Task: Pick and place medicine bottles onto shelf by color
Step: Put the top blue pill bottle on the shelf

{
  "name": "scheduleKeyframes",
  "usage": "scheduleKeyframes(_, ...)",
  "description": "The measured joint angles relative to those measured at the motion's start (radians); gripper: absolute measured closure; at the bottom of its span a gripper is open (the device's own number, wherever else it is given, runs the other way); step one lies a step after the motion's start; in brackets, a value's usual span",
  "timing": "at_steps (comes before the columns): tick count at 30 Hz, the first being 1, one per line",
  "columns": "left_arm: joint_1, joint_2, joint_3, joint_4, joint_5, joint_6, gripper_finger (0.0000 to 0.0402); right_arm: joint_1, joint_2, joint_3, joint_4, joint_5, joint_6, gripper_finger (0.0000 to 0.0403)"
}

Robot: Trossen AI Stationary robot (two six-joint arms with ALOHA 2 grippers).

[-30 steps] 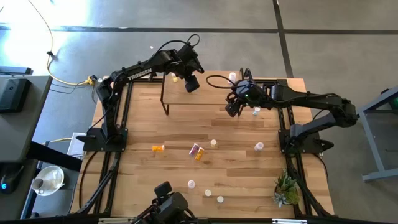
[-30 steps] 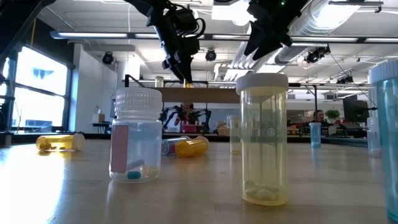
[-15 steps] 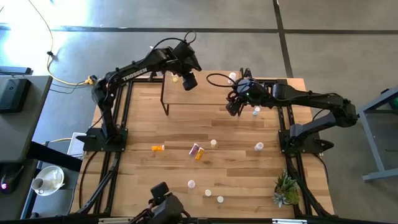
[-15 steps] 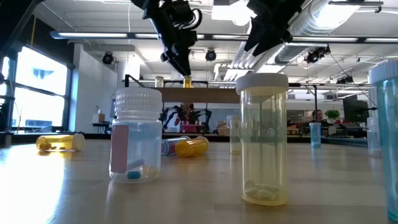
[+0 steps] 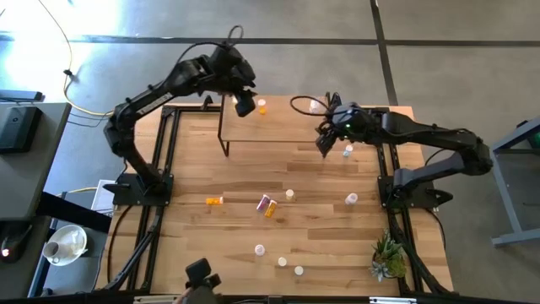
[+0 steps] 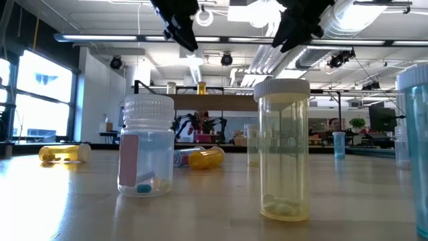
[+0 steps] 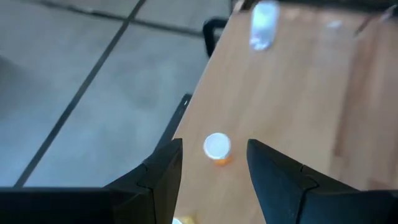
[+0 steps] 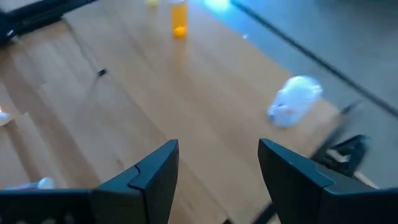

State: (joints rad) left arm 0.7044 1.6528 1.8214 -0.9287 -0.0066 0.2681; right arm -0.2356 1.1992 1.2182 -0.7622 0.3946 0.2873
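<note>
Hovering open and empty above the shelf (image 5: pixel 278 127), the left end effector (image 5: pixel 245 105) hangs just beside an orange bottle (image 5: pixel 262 107) standing on the board's far edge, with a whitish bottle (image 5: pixel 315 105) near its far right corner. Beside the shelf's right end, the right end effector (image 5: pixel 324 143) is also spread with nothing between its fingers. Judging by the nine or so medicine bottles (image 5: pixel 268 204) left scattered on the counter (image 5: pixel 194 169), sorting has barely begun.

grey floor (image 5: pixel 439 34), ceiling lights (image 6: pixel 261 63), window (image 6: pixel 40 94)
</note>
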Motion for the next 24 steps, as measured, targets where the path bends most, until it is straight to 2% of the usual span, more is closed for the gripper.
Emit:
scheduleKeyframes(6, -0.002, -0.094, -0.041, 0.006, 0.179, -0.010, 0.0231, 0.000, -0.087, 0.000, -0.120, 0.113, 0.001, 0.0192)
scheduleKeyframes(10, -0.004, -0.168, -0.171, 0.062, 0.264, -0.043, 0.0232, 0.000, -0.137, -0.017, -0.253, 0.183, 0.086, 0.0192)
scheduleKeyframes(13, -0.011, -0.227, -0.292, 0.148, 0.267, -0.081, 0.0232, 0.000, -0.170, -0.054, -0.344, 0.207, 0.176, 0.0192)
scheduleKeyframes(17, -0.013, -0.294, -0.439, 0.268, 0.265, -0.122, 0.0232, 0.000, -0.221, -0.142, -0.372, 0.210, 0.249, 0.0192)
scheduleKeyframes(24, -0.012, -0.378, -0.578, 0.369, 0.265, -0.143, 0.0232, 0.000, -0.293, -0.277, -0.372, 0.199, 0.413, 0.0192)
